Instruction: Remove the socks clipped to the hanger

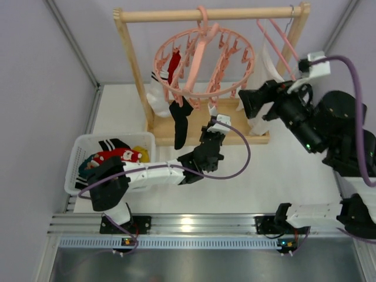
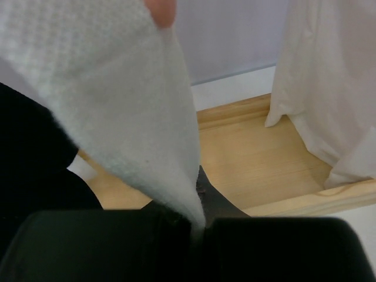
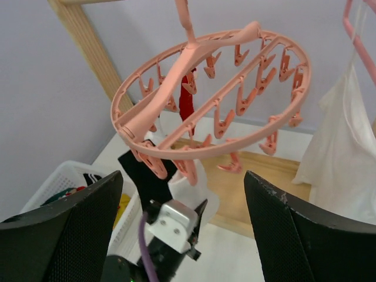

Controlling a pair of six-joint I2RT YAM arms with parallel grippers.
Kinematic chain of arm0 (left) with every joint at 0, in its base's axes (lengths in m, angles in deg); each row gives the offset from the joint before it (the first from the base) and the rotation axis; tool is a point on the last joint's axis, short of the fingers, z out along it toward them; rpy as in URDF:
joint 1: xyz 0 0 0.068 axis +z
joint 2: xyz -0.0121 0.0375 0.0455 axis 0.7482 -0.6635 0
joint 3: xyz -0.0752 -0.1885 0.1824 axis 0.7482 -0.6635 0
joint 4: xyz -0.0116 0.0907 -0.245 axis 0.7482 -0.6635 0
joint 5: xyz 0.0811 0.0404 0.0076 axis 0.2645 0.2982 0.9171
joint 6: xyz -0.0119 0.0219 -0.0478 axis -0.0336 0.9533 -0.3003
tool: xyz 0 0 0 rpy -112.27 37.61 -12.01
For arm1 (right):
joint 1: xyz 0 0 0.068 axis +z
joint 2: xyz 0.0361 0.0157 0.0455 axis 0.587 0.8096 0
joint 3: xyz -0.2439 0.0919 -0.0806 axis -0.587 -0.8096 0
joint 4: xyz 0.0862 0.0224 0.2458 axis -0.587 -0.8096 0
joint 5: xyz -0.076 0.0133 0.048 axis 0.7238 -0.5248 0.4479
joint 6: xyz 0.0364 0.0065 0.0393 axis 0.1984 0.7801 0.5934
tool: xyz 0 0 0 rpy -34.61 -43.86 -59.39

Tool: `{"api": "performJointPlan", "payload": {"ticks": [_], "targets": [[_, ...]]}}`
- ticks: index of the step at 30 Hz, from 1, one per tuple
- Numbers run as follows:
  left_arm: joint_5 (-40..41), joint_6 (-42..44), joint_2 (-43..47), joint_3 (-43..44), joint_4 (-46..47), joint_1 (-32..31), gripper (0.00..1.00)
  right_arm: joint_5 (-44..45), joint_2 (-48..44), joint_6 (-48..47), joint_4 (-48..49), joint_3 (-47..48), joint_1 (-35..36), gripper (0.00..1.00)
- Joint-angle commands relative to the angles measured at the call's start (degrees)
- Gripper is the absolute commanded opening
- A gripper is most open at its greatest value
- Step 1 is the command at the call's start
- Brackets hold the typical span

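Hanging from the wooden rack [image 1: 211, 14] at the table's [image 1: 282, 176] 12 o'clock: round salmon-pink plastic clip hanger [image 3: 200, 151]. Left gripper [image 2: 202, 230], at its 6 o'clock, closed on a clipped white knitted sock [image 2: 129, 106]; right gripper [image 3: 182, 176], at 3 o'clock, jaws wide apart.

The hanger [image 3: 170, 89] is salmon-pink. Red sock [image 1: 174, 63], black sock [image 1: 180, 120], white sock [image 2: 117, 106]. White basket [image 1: 82, 147], pale wood rack [image 1: 235, 13].

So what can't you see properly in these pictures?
Left wrist view: the white sock is close and blurry; the top edge cuts off all but one clip.
Right wrist view: fingers of the right gripper cover part of the basket.
Top view: the clip holding the black sock is too small.
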Motion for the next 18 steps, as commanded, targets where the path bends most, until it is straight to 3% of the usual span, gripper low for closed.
{"api": "performJointPlan", "payload": {"ticks": [1, 4, 7, 12, 18], "targets": [[6.0, 4.4, -3.6, 4.8, 2.6, -0.8, 0.0, 0.2, 9.4, -3.1, -12.4, 9.5, -0.5, 0.79], [6.5, 5.3, -6.2, 7.4, 2.7, -1.7, 0.0, 0.4, 18.3, -4.1, -15.7, 15.7, -0.5, 0.74], [6.7, 5.9, -7.5, 8.0, 2.7, -2.4, 0.0, 2.7, 20.9, -4.9, -15.5, 16.3, -0.5, 0.67], [6.8, 6.3, -8.5, 9.0, 2.7, -3.2, 0.0, 6.4, 21.6, -5.3, -14.0, 13.7, -0.6, 0.63], [6.4, 6.5, -8.5, 9.5, 2.8, -3.6, 0.0, 4.8, 22.3, -5.6, -13.0, 12.3, -1.9, 0.59]]}}
